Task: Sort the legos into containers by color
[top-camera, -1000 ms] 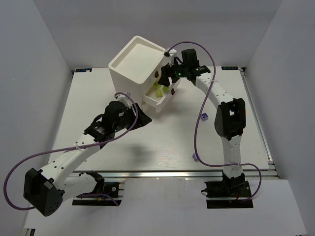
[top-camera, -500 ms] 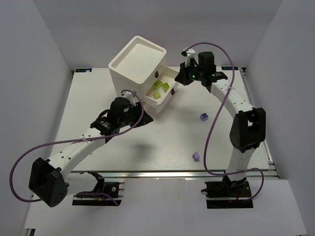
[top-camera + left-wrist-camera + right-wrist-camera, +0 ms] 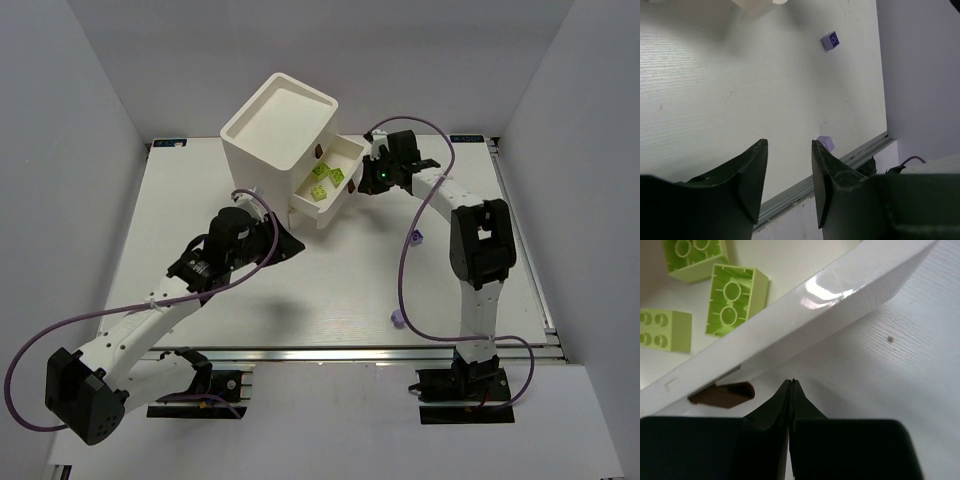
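Left tool (image 3: 788,146) hangs high over the counter (image 3: 170,200), jaws parted, nothing between. White cabinet (image 3: 275,125) at back, one drawer (image 3: 350,147) standing out, three yellow-green legos (image 3: 337,176) inside. Right tool (image 3: 791,383) pinched closed, empty, just beside the drawer's brown knob (image 3: 722,394). Two purple legos (image 3: 415,237) loose on the counter at right.

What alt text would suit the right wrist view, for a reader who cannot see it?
Shut black jaws point at the front wall of an open white drawer, just beside its brown knob. Three yellow-green bricks lie inside it, and the white table shows on the right.
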